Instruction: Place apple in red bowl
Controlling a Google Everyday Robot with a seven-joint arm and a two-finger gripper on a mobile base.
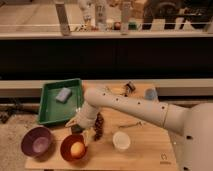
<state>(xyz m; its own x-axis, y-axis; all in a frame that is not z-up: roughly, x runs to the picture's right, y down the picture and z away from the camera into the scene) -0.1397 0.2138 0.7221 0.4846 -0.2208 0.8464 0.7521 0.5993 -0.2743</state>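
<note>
The apple [76, 148] lies inside the red bowl [63, 150]. Your hand [83, 133] hovers at its 12 o'clock rim; you cannot tell whether it is apart or together. A low retreat could clip the rim and drag the bowl off the worktop [145, 145].

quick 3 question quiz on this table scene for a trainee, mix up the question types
1. True or false: the apple lies inside the red bowl.
2. What lies in the green tray? A) blue sponge B) white cup C) purple bowl
3. Fill in: the gripper is just above the far rim of the ___ bowl.

Key: 1 true; 2 A; 3 red.
</note>
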